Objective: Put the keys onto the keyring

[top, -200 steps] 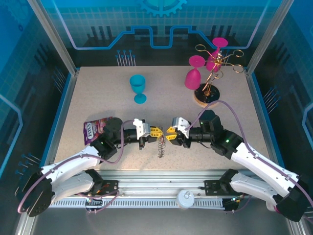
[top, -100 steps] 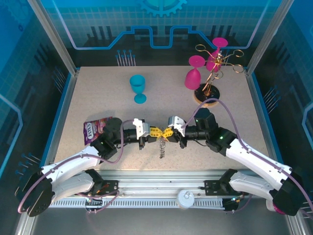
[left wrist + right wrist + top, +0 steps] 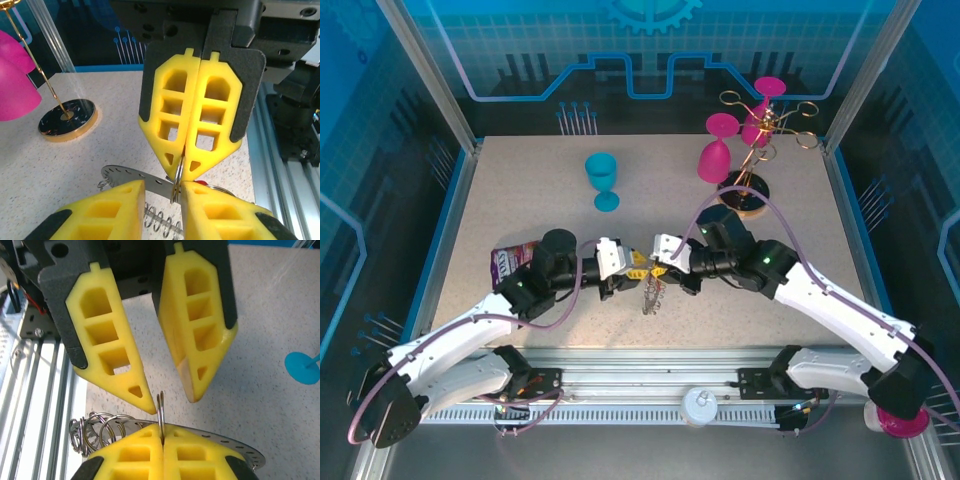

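keyring (image 3: 244, 451) level, loop (image 3: 160, 407) upright (right gripper (image 3: 162, 436) pinching)

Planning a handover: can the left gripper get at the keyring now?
Probably yes: the left gripper is open right beside the keyring, which the right gripper pinches by a wire loop, with nothing between them.

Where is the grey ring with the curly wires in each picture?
Top view: the grey ring is in the centre, just below the middle.
Left wrist view: near the bottom, a flat grey strip under the shut yellow fingers.
Right wrist view: along the bottom, curving behind those same fingers.
Shared landmark: its bunch of wire loops.
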Motion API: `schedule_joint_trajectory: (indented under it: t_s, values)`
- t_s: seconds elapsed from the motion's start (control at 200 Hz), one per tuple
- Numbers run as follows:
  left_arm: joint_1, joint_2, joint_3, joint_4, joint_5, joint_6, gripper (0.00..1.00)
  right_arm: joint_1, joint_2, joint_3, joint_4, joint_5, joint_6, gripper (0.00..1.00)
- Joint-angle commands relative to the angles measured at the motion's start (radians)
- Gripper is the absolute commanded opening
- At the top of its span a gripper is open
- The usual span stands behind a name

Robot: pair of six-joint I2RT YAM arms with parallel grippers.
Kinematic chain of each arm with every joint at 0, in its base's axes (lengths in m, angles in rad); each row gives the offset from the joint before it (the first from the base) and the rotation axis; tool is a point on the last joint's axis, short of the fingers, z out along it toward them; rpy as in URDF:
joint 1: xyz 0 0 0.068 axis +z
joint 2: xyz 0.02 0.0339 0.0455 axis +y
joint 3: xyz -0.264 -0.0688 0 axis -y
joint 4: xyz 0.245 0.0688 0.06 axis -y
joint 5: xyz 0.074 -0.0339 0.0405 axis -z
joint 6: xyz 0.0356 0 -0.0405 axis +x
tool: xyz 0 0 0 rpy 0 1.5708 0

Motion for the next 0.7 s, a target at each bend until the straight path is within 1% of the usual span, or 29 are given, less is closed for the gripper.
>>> schedule_joint_trajectory:
  t_s: [0.0, 0.075, 0.21, 0.305, 0.445, 0.48, 0.525, 0.555, 0.595, 0.63, 0.695]
  values:
    - [-0.006, -0.008, 0.03, -0.107, -0.017, 0.056, 0.24, 0.033, 0.041, 0.085, -0.137, 0.084, -0.084, 0.0]
    - [-0.005, -0.009, 0.034, -0.104, -0.006, 0.052, 0.22, 0.05, 0.064, 0.117, -0.155, 0.093, -0.097, 0.0]
    - [-0.005, 0.004, 0.037, -0.097, 0.014, 0.047, 0.19, 0.073, 0.084, 0.144, -0.136, 0.063, -0.089, 0.0]
    - [-0.006, 0.008, 0.035, -0.075, 0.028, 0.037, 0.16, 0.091, 0.101, 0.161, -0.141, 0.064, -0.085, 0.0]
    - [-0.006, 0.004, 0.013, -0.021, 0.057, 0.007, 0.0, 0.093, 0.073, 0.137, -0.103, 0.049, -0.057, 0.0]
    - [-0.006, 0.001, 0.005, -0.008, 0.059, 0.0, 0.0, 0.083, 0.051, 0.117, -0.076, 0.041, -0.038, 0.0]
    - [-0.005, -0.007, -0.01, 0.018, 0.062, -0.011, 0.0, 0.064, 0.018, 0.085, -0.032, 0.018, -0.007, 0.08]
    - [-0.005, -0.014, -0.024, 0.038, 0.07, -0.02, 0.0, 0.042, -0.005, 0.057, -0.001, 0.003, 0.016, 0.17]
    - [-0.006, -0.023, -0.048, 0.082, 0.084, -0.037, 0.0, 0.011, -0.041, 0.018, 0.043, -0.024, 0.046, 0.25]
    - [-0.005, -0.03, -0.078, 0.141, 0.093, -0.063, 0.0, -0.024, -0.067, -0.013, 0.075, -0.065, 0.068, 0.28]
    - [-0.006, -0.037, -0.123, 0.23, 0.111, -0.108, 0.0, -0.082, -0.103, -0.065, 0.132, -0.152, 0.109, 0.3]
